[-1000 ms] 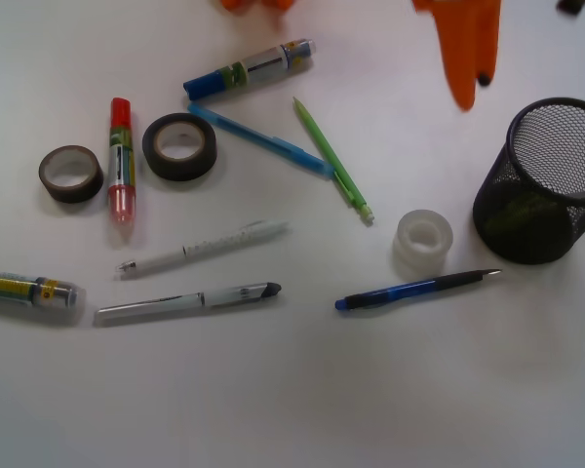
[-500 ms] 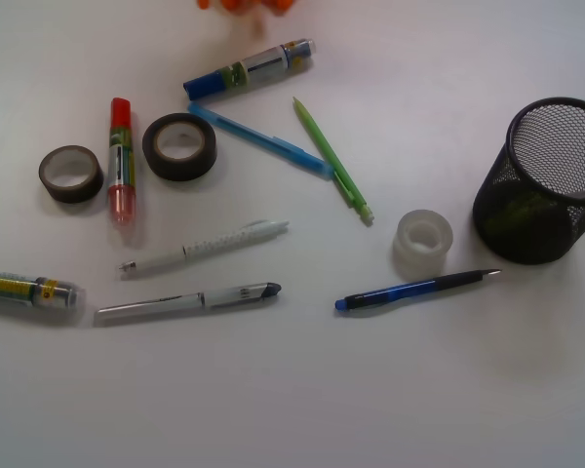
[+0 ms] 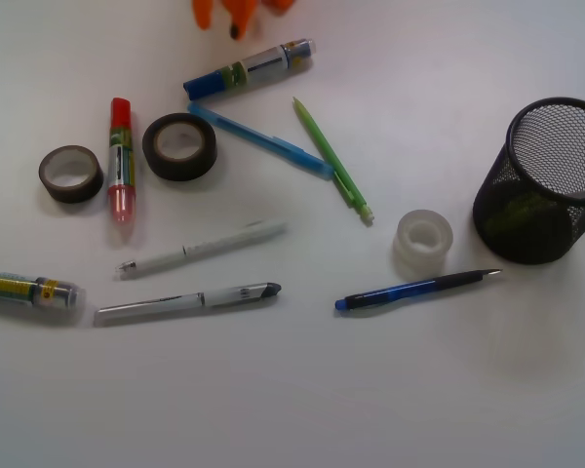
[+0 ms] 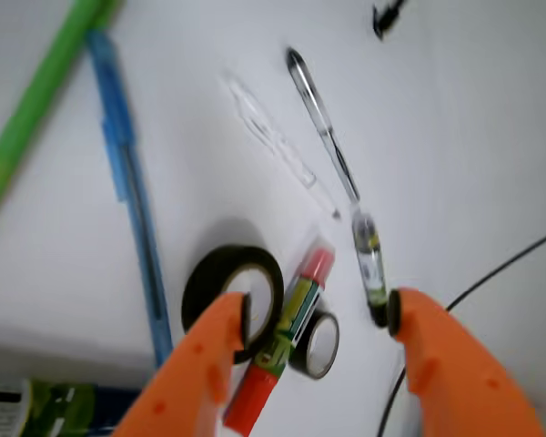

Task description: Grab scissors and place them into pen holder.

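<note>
Scissors already in the cup

The gripper [image 4: 309,364] hangs empty and wide apart over the tape rolls [image 3: 179,146] at left; olive-green scissors [image 3: 520,216] show through the pen holder [image 3: 544,180] mesh at right, so only pulling back appears left.

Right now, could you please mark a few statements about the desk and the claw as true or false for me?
1. The claw is open and holds nothing. True.
2. The scissors lie on the desk beside the clear tape roll. False: something olive-green shows through the mesh inside the pen holder, probably the scissors.
3. The pen holder lies on its side. False: it stands upright.
4. The red marker lies between the two dark tape rolls. True.
5. The green pen is in the claw. False: it lies on the desk next to the light blue pen.
</note>
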Robot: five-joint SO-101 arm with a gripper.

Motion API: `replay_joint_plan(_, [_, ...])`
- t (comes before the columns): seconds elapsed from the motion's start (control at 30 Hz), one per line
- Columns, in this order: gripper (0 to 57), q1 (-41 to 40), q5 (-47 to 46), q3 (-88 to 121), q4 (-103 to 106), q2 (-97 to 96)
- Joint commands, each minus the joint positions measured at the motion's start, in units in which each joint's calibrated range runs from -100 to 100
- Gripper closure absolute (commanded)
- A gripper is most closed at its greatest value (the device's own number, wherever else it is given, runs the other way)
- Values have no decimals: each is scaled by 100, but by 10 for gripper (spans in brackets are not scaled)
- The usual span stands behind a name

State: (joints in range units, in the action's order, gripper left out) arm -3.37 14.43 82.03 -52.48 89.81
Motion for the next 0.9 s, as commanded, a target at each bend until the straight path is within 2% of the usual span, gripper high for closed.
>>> replay_joint_plan(0.0, [399, -572, -635, 755, -1, 926])
replay_joint_plan(0.2, [399, -1282, -1236, 855, -683, 917])
replay_joint_plan(0.4, [408, -1304, -1255, 1072, -1340, 926])
replay_joint_plan(0.5, [481, -1297, -1162, 1127, -1392, 926])
replay_joint_plan(0.53, [550, -1275, -1162, 1145, -1392, 926])
replay_joint_plan(0.57, [575, -1275, -1158, 1154, -1392, 926])
replay_joint_plan(0.87, [572, -953, -1006, 1118, -1602, 926])
